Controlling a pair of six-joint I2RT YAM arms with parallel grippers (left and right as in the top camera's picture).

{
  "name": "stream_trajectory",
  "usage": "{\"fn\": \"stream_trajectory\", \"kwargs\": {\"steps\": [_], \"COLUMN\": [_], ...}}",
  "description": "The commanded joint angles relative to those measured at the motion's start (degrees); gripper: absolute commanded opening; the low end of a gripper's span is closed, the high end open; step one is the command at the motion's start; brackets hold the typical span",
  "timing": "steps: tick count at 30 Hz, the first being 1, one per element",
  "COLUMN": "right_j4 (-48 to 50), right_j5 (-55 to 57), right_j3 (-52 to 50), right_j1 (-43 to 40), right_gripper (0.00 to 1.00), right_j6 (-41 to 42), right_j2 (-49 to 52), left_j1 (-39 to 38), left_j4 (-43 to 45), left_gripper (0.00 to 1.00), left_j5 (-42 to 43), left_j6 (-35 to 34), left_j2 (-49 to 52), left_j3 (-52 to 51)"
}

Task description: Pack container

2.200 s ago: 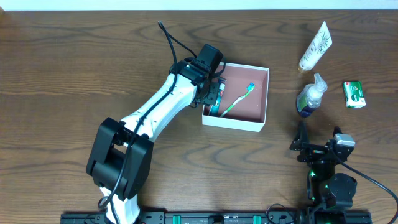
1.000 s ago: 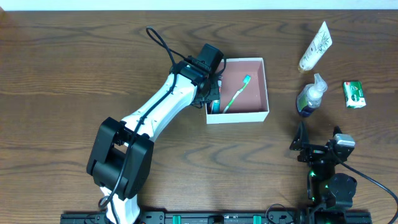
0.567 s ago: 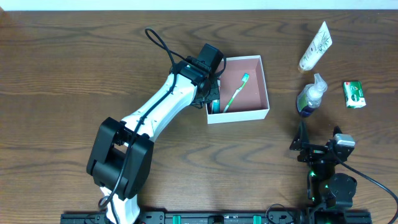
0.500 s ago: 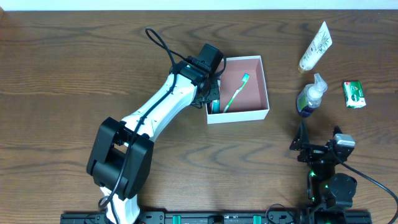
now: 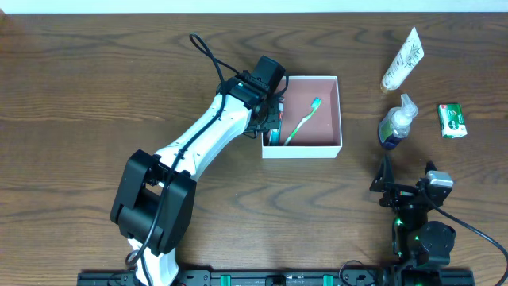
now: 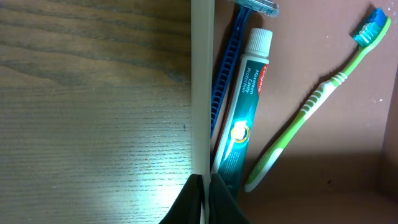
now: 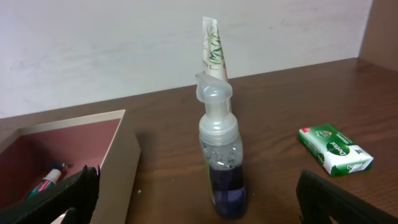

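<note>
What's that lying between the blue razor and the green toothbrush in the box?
A toothpaste tube lies in the box between the razor and the toothbrush; the left wrist view shows it best.

We note the container [image 6: 202, 87] by its white wall, which runs straight down the frame. Wood table [image 6: 93, 112] lies left of it and pink-brown floor right. The left gripper [image 6: 203, 188] has one dark finger on each side of the wall's lower end, pinching it. Inside, against the wall, lies a blue razor [image 6: 231, 53]. A teal toothpaste tube [image 6: 244, 112] lies alongside it. A green toothbrush [image 6: 311, 106] slants away, its blue bristles at the upper right.
</note>
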Motion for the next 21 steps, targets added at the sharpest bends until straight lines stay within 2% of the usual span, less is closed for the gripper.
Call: {"fn": "stream_trajectory", "kwargs": {"steps": [1,10,11,16,21], "right_j4": [-0.1,-0.1,-0.1,-0.1,-0.1], "right_j5": [-0.2,-0.2,-0.2,-0.2,-0.2], "right_j3": [-0.2,-0.2,-0.2,-0.2,-0.2], "right_j1": [-0.6,-0.6,-0.6,-0.6,-0.6], "right_gripper": [0.99,0.99,0.99,0.99,0.99], "right_j6": [-0.8,-0.8,-0.8,-0.8,-0.8], "right_j2": [-0.3,-0.3,-0.3,-0.3,-0.3], "left_j1": [0.0,0.1,0.1,0.3,1.3], "left_j4": [-0.5,-0.3,-0.3,-0.5,-1.1], "left_gripper": [0.13,0.17,0.21,0.23,0.4], "left_j5": [-0.7,-0.7,-0.7,-0.7,-0.7], "left_j6": [0.7,0.7,0.7,1.1,2.8], "left_j2": [1.2,1.1,1.0,-2.1,-10.3], "left_j3": [-0.1,0.0,0.2,2.7,4.0]}}
